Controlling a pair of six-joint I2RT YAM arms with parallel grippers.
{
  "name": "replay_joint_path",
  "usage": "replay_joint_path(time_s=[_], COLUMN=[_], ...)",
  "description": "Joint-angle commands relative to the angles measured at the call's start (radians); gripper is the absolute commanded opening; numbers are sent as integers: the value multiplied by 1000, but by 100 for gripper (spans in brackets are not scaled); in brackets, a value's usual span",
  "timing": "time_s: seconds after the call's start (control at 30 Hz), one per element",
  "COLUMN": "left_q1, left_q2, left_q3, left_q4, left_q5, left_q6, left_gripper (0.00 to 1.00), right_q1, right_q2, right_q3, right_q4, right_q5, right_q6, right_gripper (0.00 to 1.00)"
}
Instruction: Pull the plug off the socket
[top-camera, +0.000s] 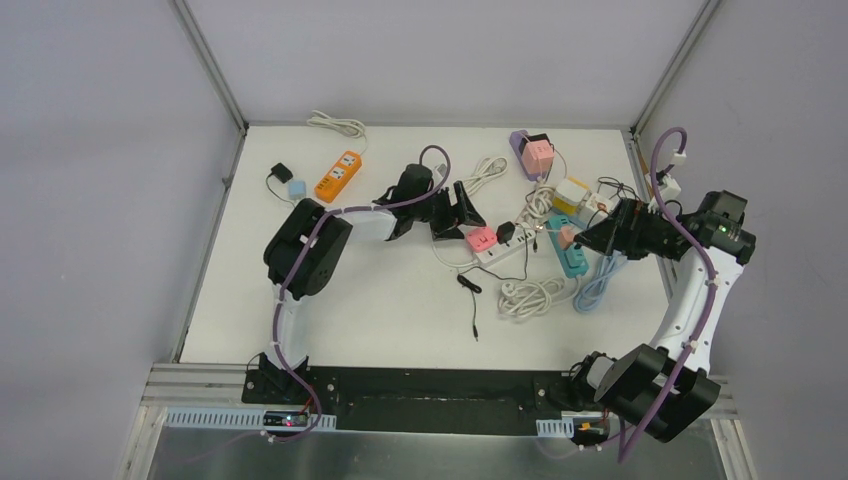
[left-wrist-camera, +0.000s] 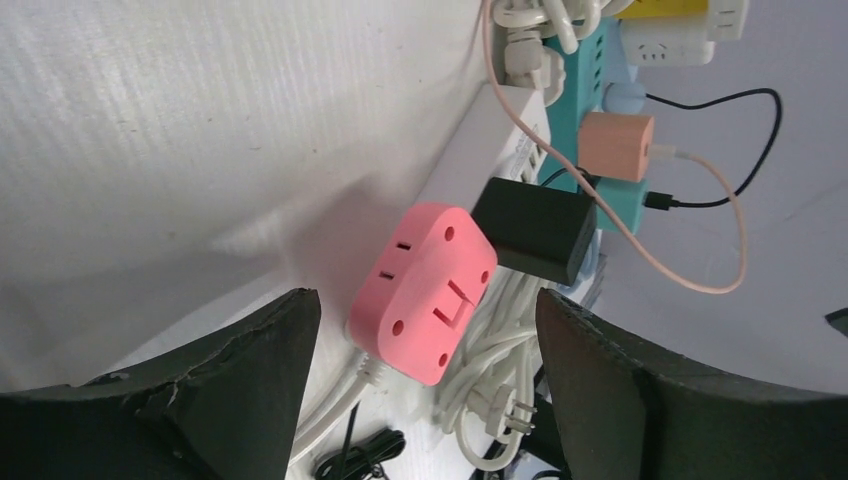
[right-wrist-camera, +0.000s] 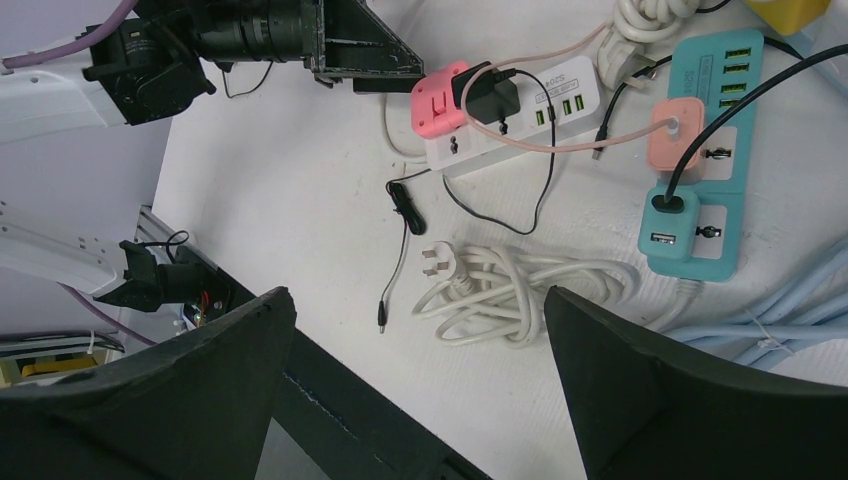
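Observation:
A pink plug (top-camera: 482, 238) sits in the near end of a white power strip (top-camera: 508, 251), beside a black adapter (top-camera: 505, 232). My left gripper (top-camera: 461, 220) is open just left of the pink plug. In the left wrist view the pink plug (left-wrist-camera: 425, 290) lies between and beyond my open gripper (left-wrist-camera: 425, 297), untouched, with the black adapter (left-wrist-camera: 535, 228) behind it. My right gripper (top-camera: 592, 238) is open and empty above a teal power strip (top-camera: 572, 258). The right wrist view shows the pink plug (right-wrist-camera: 440, 97), the white strip (right-wrist-camera: 525, 112) and my open right gripper (right-wrist-camera: 418, 296).
The teal strip (right-wrist-camera: 705, 150) carries a peach plug (right-wrist-camera: 672, 133) and a teal plug (right-wrist-camera: 668, 215). A coiled white cable (top-camera: 530, 295), a light blue cable (top-camera: 598, 285) and a loose black lead (top-camera: 470, 290) lie nearby. An orange strip (top-camera: 338, 176) and cube sockets (top-camera: 535, 152) stand at the back.

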Motion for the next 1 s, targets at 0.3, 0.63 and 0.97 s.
replay_joint_path(time_s=[0.3, 0.63, 0.97], left_q1=[4, -1, -44], left_q2=[27, -4, -79], left_q3=[-51, -103, -131], left_q4=[247, 366, 316], left_q5=[78, 97, 70], left_q6=[-140, -133, 115], left_gripper=[71, 62, 51], right_q1=[-6, -6, -7], right_q2=[16, 4, 5], right_q3=[7, -2, -6], right_q4=[37, 41, 47], right_q5=[-43, -44, -44], right_q6=[6, 6, 8], right_gripper=[100, 100, 100])
